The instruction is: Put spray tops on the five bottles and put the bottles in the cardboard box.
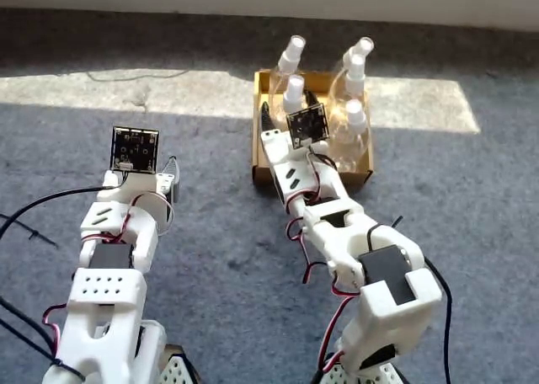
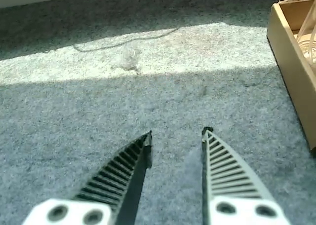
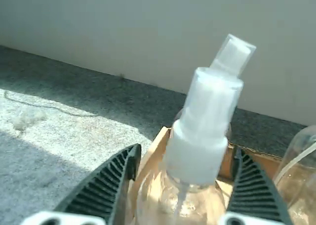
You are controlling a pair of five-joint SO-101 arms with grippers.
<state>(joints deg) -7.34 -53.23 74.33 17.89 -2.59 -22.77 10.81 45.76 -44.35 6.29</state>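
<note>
From above, four capped bottles (image 1: 355,114) stand in the box (image 1: 258,148) at one o'clock. Wrist views show the right gripper (image 3: 186,151) straddling one, jaws apart, and the left gripper (image 2: 176,133) gaping.

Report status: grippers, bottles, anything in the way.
Left gripper open, empty, over carpet. Right gripper open, straddling capped bottle in cardboard box. Other capped bottles standing in box. Lint tuft on carpet, away from box.

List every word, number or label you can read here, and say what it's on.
None readable.
Spray bottles and cardboard box: no labels show.
Circuit boards on the arms' wrists: any print too small to read.
</note>
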